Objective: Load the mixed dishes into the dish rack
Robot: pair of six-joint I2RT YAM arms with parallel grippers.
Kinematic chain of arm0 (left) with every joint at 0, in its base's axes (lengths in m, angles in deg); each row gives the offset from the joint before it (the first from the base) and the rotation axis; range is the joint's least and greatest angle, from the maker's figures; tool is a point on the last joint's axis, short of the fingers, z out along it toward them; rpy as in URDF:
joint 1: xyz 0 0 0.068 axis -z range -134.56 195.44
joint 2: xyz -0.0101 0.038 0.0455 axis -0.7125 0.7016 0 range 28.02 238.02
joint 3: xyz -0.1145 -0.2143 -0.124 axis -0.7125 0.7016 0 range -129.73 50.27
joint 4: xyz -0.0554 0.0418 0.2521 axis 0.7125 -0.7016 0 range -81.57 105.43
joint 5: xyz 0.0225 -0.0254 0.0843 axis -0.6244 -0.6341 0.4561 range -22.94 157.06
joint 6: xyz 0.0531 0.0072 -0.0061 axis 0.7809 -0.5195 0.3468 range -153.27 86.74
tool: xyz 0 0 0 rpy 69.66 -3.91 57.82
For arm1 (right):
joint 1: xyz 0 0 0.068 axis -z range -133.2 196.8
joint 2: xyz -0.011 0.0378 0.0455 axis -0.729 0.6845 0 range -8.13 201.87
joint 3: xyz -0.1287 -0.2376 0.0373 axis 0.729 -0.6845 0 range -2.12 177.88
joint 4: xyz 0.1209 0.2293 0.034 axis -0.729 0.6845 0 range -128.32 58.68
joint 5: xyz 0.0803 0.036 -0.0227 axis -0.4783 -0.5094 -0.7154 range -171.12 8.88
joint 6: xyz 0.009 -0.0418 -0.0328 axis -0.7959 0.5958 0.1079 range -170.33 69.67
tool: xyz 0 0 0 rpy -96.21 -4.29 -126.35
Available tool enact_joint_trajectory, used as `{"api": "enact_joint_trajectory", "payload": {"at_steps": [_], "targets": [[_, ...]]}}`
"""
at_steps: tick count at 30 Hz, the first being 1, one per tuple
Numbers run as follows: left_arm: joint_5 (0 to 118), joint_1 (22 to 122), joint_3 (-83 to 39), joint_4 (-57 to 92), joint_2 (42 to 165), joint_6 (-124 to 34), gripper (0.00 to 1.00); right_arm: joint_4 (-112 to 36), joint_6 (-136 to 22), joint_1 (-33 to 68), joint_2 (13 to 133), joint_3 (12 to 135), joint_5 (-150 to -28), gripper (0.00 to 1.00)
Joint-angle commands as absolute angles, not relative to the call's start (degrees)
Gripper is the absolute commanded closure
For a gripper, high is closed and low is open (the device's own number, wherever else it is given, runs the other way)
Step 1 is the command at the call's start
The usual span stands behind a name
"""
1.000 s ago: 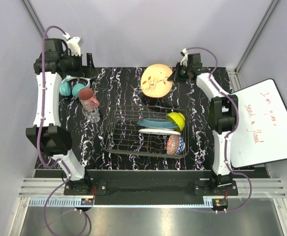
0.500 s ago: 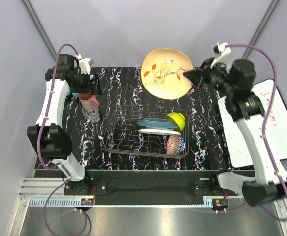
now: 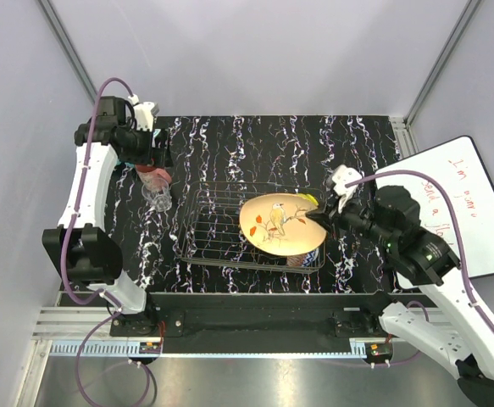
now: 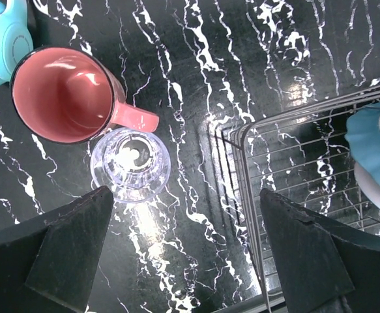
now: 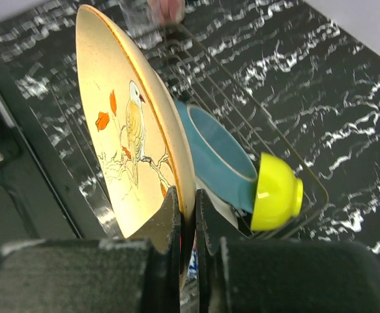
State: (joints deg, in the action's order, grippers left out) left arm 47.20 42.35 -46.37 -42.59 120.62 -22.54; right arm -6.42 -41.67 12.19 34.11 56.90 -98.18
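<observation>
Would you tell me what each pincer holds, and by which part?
Right pincer grips the tan floral plate by its rim; left pincer holds nothing.

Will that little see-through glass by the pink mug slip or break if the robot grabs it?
Probably slippery: the small clear glass looks smooth and shiny. Likely fragile, since it seems thin. Standing upright beside the pink mug, it might tip if nudged.
</observation>
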Motion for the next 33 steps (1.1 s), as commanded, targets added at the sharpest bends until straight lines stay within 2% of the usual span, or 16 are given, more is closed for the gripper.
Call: {"api": "enact_joint_trajectory", "payload": {"at_steps": [1, 6, 8, 15, 28, 33], "targets": [[48.6, 42.5, -45.6, -40.3, 118.6, -22.6, 0.01, -15.7, -36.0, 8.6, 31.8, 57.6, -92.9, 1.0], [49.7, 42.9, -45.6, -40.1, 118.6, -23.1, 0.01, -15.1, -28.9, 1.0, 32.6, 55.7, -83.7, 1.0], [50.2, 43.1, -45.7, -40.0, 118.6, -23.0, 0.01, -14.9, -26.7, -4.9, 33.7, 55.4, -79.6, 1.0], [50.5, 43.0, -45.0, -39.9, 119.4, -23.1, 0.01, -16.5, -12.7, -29.9, 41.6, 53.2, -49.8, 1.0], [49.1, 43.1, -42.4, -38.8, 119.9, -22.9, 0.01, -20.1, -6.0, -37.6, 42.5, 57.4, -38.9, 1.0], [49.0, 43.0, -40.3, -38.1, 118.9, -22.6, 0.01, -23.4, -3.2, -39.1, 43.5, 54.3, -34.8, 1.0]]}}
